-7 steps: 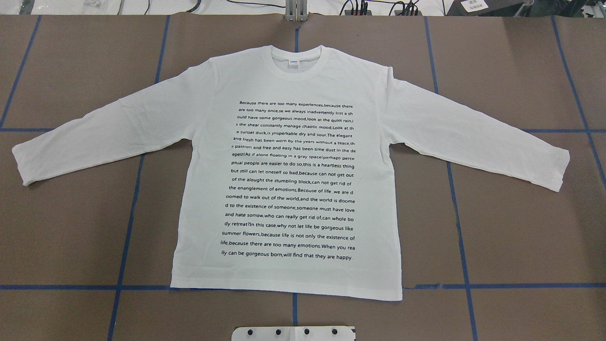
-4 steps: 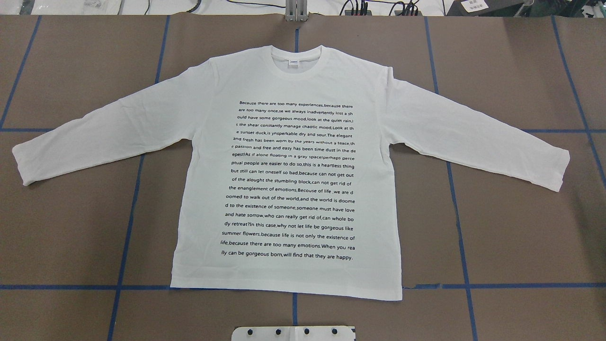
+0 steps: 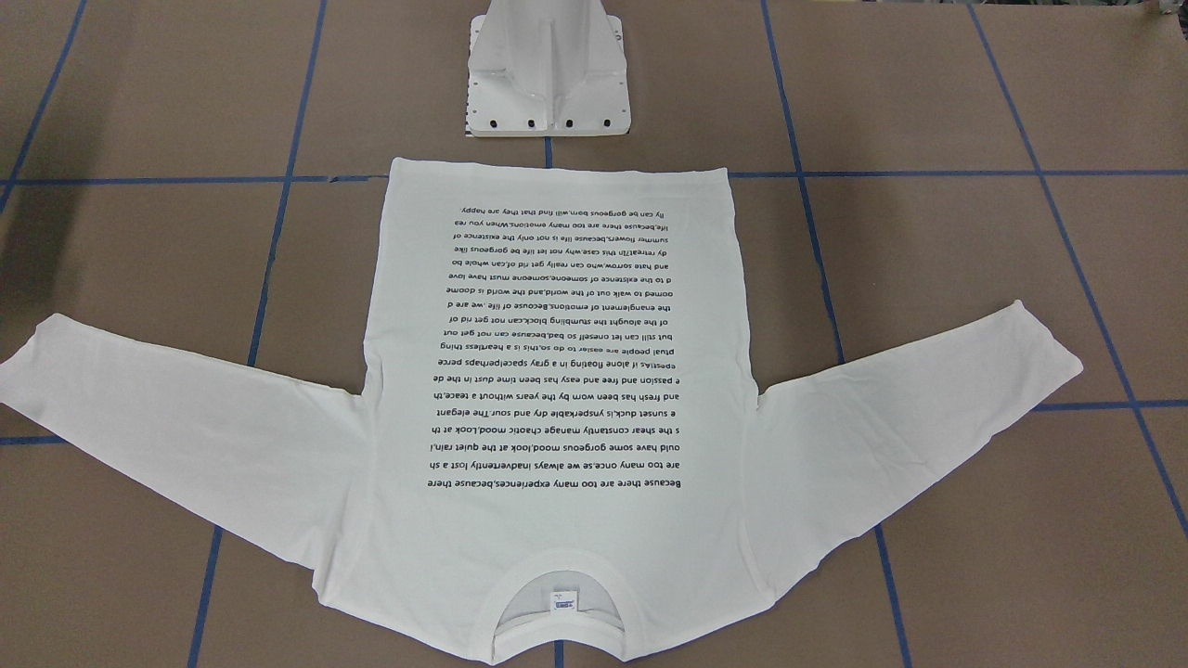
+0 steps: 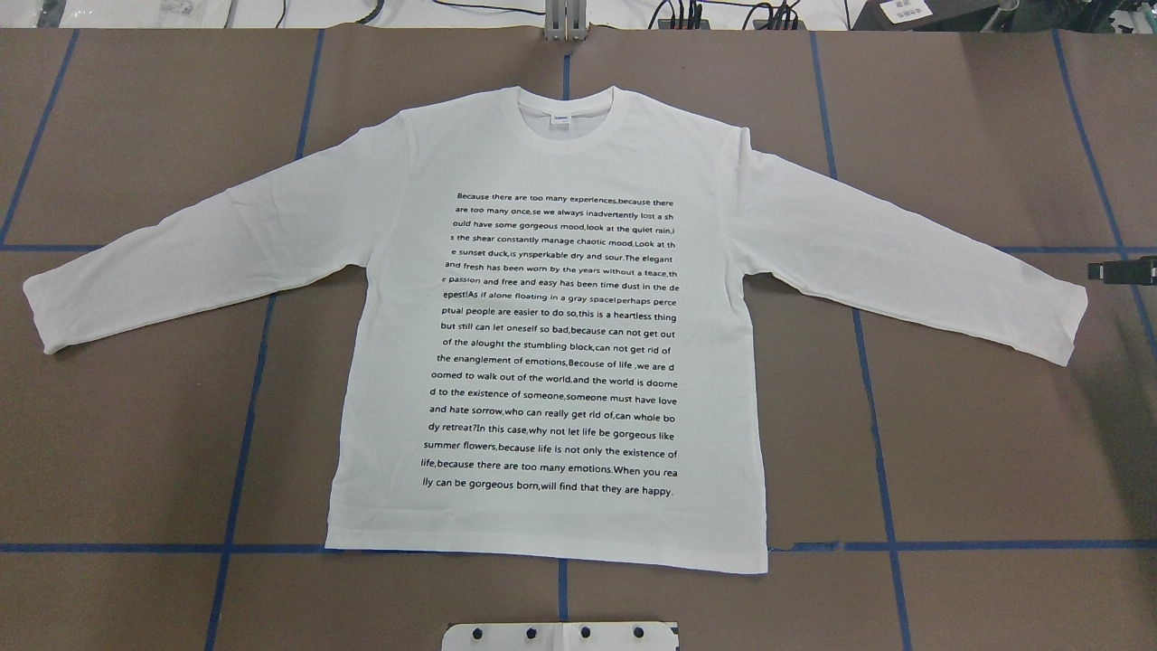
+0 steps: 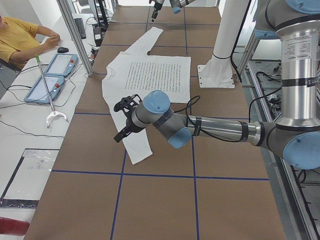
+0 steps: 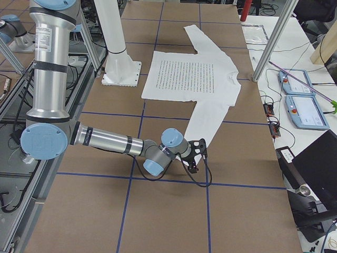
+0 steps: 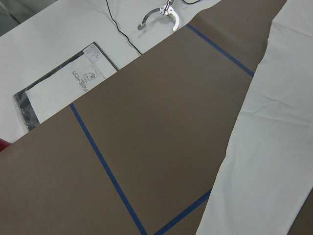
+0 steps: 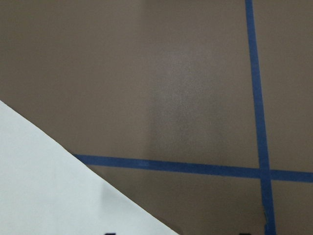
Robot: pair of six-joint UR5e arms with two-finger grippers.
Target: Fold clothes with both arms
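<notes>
White T-shirt (image 4: 551,334) flat, collar (image 4: 567,145) far, hem (image 4: 542,551) near.

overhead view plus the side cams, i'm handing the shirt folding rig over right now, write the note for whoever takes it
Left end effector: in the air near the left sleeve cuff, holding nothing; open or shut unclear.
Right end effector: low beside the right sleeve cuff, holding nothing; state unclear.
T-shirt: flat on the table, print up, sleeves spread, collar away from the base.
Done: no fold made.
Left: all the folding, probably sleeves first.
</notes>
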